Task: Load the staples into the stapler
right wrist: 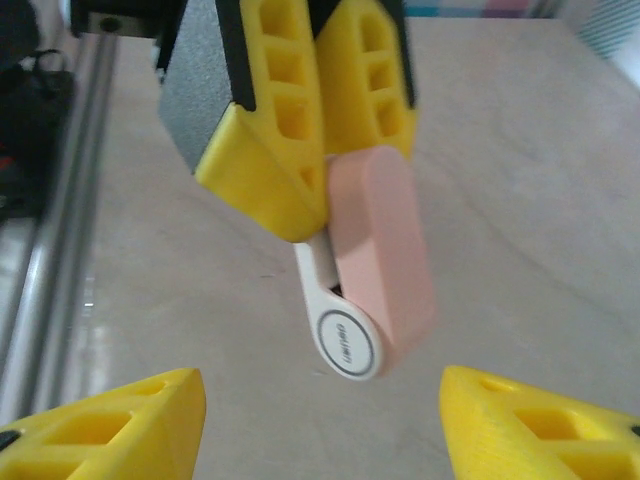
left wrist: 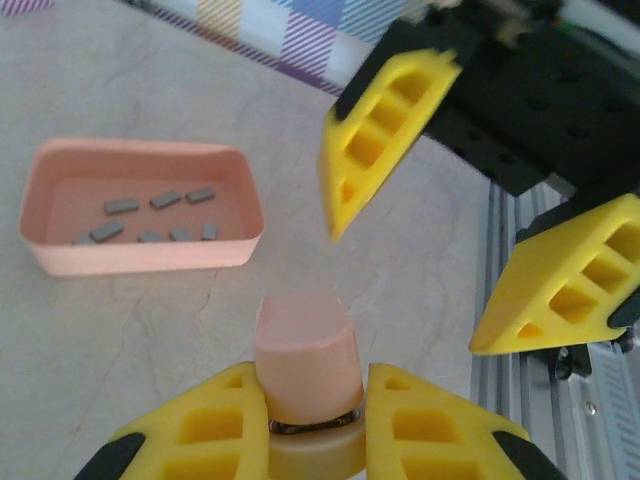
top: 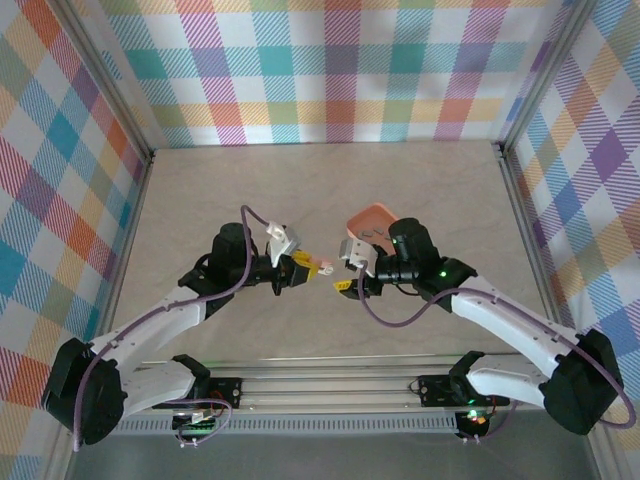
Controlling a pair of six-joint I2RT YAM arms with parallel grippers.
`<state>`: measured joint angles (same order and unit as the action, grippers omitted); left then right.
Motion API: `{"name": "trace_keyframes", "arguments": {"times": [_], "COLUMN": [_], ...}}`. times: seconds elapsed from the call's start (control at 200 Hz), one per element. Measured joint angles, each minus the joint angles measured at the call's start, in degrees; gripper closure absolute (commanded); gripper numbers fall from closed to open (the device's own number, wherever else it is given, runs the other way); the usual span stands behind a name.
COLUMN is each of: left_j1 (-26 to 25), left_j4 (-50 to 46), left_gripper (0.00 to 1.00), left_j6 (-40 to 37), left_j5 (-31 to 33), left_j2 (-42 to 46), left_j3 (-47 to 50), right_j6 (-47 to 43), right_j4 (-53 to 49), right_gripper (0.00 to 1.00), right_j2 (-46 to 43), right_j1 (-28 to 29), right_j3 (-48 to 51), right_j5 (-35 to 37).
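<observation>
Beige tabletop point(top: 330, 190), stapler point(right wrist: 380, 260) aloft.
Pinched by left gripper point(right wrist: 320, 170), pink end exposed for loading; right gripper point(left wrist: 405, 290) wide at 3 o'clock; staples point(left wrist: 160, 200) in tray point(left wrist: 140, 255) at 1 o'clock.

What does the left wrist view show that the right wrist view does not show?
Left wrist view: the tray on the table, with the staples lying inside it. Right wrist view: the white underside of the stapler, with a round emblem at its end. Both share: the stapler clamped in the left end effector, and the yellow fingers of the open right end effector.
</observation>
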<state>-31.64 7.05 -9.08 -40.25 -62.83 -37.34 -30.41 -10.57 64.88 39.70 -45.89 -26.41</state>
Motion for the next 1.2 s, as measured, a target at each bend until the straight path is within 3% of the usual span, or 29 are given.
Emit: {"name": "trace_keyframes", "arguments": {"times": [0.385,0.54,0.755,0.885,0.955,1.055,1.2], "left_j1": [-1.2,-1.4,-1.6,-1.7,-1.9,-2.0,-2.1], "left_j4": [-3.1,-3.9,-4.0,-4.0,-3.9,-4.2,-3.9], "left_gripper": [1.00,1.00,1.00,1.00,0.90,0.74,0.72], "left_j6": [-10.6,-12.7,-13.7,-13.9,-13.9,-13.9,-14.0], "left_j5": [-7.5,-8.7,-9.9,-10.5,-10.5,-10.3,-10.0], "left_j2": [0.4,0.4,0.4,0.5,0.7,1.2,1.5], "left_j3": [0.0,0.0,0.0,0.0,0.0,0.0,0.0], "right_j6": [-0.4,-0.7,-1.7,-2.3,-2.8,-3.8,-4.3], "right_j4": [-7.0,-8.5,-11.0,-11.8,-12.2,-12.7,-11.3], "right_gripper": [0.38,0.52,0.54,0.70,0.80,0.84,0.88], "right_j2": [8.5,9.0,10.9,11.4,11.4,11.2,9.2], "right_j1": [-0.2,-0.2,-0.3,-0.7,-1.2,-1.8,-2.5], "right_j3": [-7.2,-8.4,-10.0,-10.2,-10.5,-10.6,-10.0], "right_j5": [-11.3,-14.7,-17.2,-17.8,-18.5,-19.3,-19.3]}}
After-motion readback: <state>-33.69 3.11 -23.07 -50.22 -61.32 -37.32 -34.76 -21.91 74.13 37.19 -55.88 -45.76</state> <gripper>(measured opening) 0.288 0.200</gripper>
